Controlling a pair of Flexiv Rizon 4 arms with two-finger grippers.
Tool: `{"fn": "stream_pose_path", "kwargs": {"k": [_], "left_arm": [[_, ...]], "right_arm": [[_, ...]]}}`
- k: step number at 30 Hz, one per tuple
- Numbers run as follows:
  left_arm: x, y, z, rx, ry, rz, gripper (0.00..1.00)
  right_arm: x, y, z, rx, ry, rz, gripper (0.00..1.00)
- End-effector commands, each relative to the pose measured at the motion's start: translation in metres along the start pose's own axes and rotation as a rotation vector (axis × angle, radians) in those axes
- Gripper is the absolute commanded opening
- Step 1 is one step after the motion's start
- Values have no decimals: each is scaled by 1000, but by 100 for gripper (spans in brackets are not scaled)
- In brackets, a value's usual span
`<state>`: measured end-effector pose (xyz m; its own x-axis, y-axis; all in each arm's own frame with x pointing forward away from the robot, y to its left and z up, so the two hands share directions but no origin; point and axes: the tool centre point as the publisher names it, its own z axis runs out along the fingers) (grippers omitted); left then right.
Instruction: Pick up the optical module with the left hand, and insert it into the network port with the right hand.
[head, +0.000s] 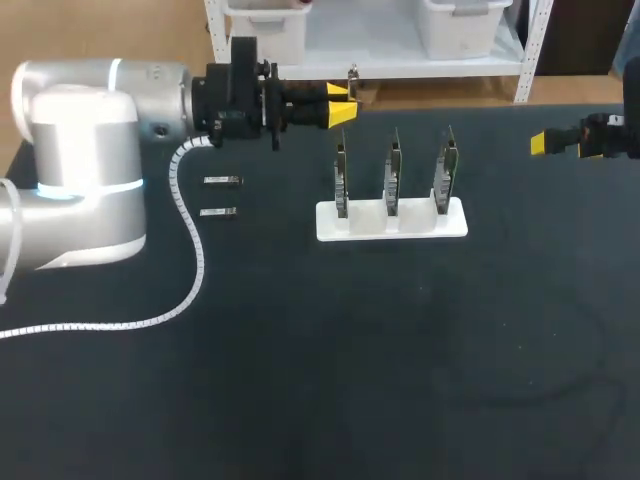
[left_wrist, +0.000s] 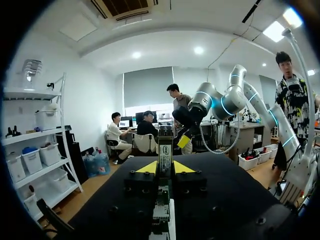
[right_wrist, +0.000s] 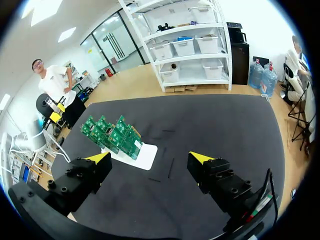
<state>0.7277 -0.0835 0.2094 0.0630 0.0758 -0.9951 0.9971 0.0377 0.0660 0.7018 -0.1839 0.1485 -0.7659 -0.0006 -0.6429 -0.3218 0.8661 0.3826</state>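
Head view: left gripper (head: 340, 108) sits above the far edge of the dark surface (head: 420, 350), pinching the optical module (head: 352, 82) between its yellow tips. Two spare modules (head: 221, 181) lie side by side near the left arm. White stand (head: 455, 222) holds three green boards (head: 392, 170) upright; ports on them too small to make out. Right gripper (head: 545, 143) hangs at the far right, well apart from the stand. Left wrist view: optical module stands crosswise, gripped from both sides. Right wrist view: right gripper spread wide, stand and boards ahead of it.
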Motion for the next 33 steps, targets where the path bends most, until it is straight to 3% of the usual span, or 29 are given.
{"fn": "stream_pose_path", "kwargs": {"k": [1,12,25,33], "left_arm": [[-1,-1,-3,54,6,-17,0],[17,-15,-11,19,-1,-39,0],[24,9,-2,40,-2,-29,0],[26,6,-2,41,11,-41,0]], "right_arm": [[0,1,-2,3,1,1,100],[0,1,-2,3,1,1,100],[0,1,-2,3,1,1,100],[0,1,-2,3,1,1,100]]}}
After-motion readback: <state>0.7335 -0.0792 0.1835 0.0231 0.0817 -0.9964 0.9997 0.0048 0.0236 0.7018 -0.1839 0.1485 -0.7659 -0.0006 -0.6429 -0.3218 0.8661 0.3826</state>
